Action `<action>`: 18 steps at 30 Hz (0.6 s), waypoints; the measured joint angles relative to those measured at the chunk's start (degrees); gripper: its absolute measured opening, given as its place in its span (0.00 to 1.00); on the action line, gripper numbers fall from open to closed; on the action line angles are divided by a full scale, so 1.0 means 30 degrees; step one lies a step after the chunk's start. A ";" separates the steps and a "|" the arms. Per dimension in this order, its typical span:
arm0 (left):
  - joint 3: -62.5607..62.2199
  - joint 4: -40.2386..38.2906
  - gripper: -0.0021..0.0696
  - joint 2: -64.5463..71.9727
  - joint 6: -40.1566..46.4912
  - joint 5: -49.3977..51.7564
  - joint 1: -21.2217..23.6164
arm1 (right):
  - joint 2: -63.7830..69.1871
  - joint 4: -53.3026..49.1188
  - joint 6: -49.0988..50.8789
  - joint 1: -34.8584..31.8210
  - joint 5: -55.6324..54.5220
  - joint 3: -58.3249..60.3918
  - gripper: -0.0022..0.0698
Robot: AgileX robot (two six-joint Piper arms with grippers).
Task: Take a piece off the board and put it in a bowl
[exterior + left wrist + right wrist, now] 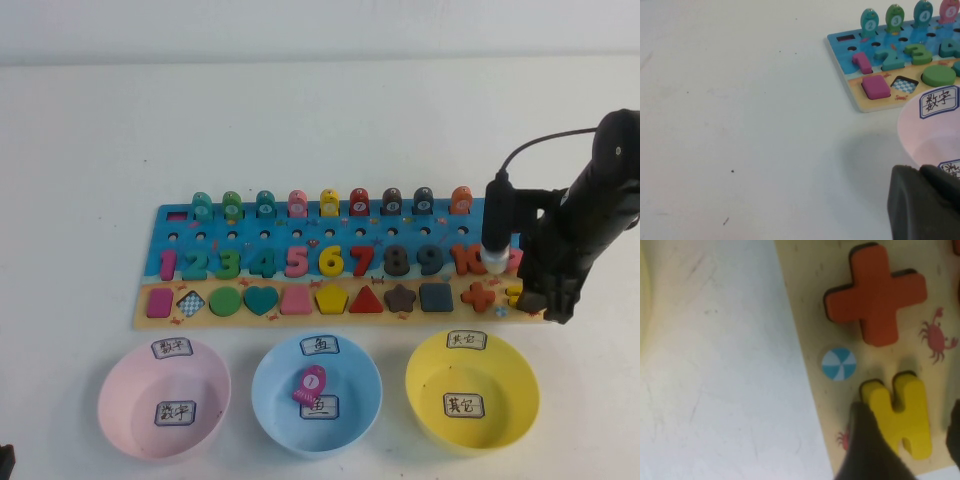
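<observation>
On the wooden board, the right gripper [905,440] straddles the piece [902,412], spread wide; left gripper [922,202] unclear.

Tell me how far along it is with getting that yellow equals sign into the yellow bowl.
Early. Nothing for this piece looks done yet: the equals sign sits on the board. In hand: the right end effector is down over it, fingers open on either side, not yet closed. Left: grip, lift, carry to the yellow bowl, which is empty. The left end effector hangs beside the pink bowl.
</observation>
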 joint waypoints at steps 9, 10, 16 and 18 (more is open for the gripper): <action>0.0000 0.0000 0.02 0.0000 0.0000 0.0000 0.0000 | 0.0073 0.0172 0.0000 -0.0044 0.0543 -0.0119 0.47; 0.0000 0.0000 0.02 0.0000 0.0000 0.0000 0.0000 | 0.0073 0.0221 0.0000 -0.0044 0.0669 -0.0119 0.47; 0.0000 0.0000 0.02 0.0000 0.0000 0.0000 0.0000 | 0.0087 0.0334 0.0000 -0.0044 0.0867 -0.0133 0.47; 0.0000 0.0000 0.02 0.0000 0.0000 0.0000 0.0000 | 0.0087 0.0334 0.0000 -0.0044 0.0900 -0.0164 0.47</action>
